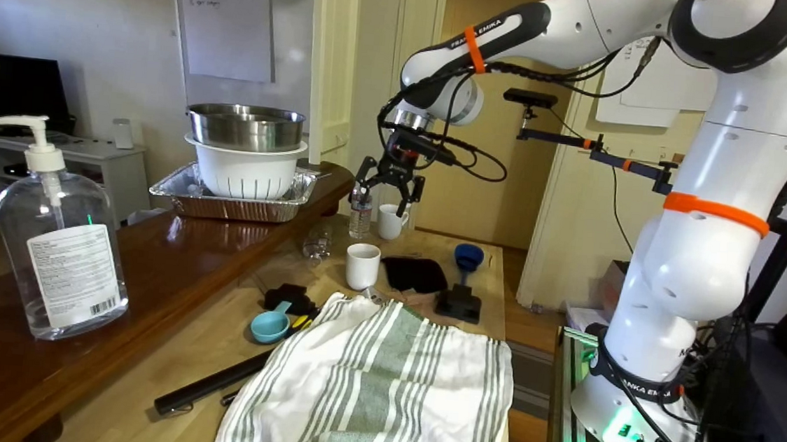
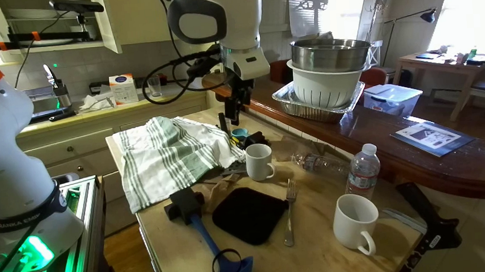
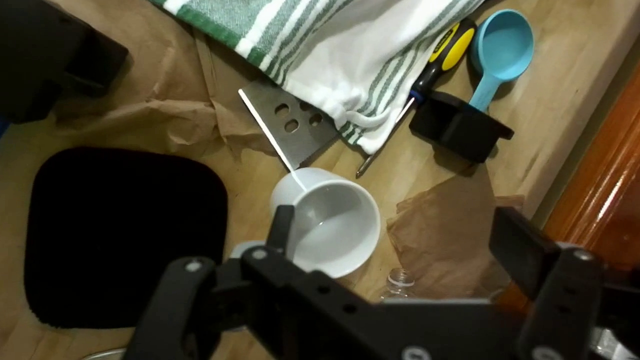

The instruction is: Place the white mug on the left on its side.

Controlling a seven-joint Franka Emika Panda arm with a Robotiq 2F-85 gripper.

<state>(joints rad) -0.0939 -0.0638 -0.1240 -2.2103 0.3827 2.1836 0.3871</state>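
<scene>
The black fingers (image 3: 281, 227) are spread wide apart, high up over the wooden desk (image 2: 319, 250). The white mug (image 3: 345, 225) on the left stands upright on the desk. In the wrist view, one finger hides a little bit of it. There, the stripy towel (image 3: 350, 55) is at 12 o'clock from the mug, the black square mat (image 3: 125, 235) is at 9, and the blue scoop (image 3: 509, 45) is between 1 and 2. In an exterior view, the other white mug (image 2: 351, 226) stands upright at 4 o'clock from this mug, with a water bottle (image 2: 362, 172) just behind it.
</scene>
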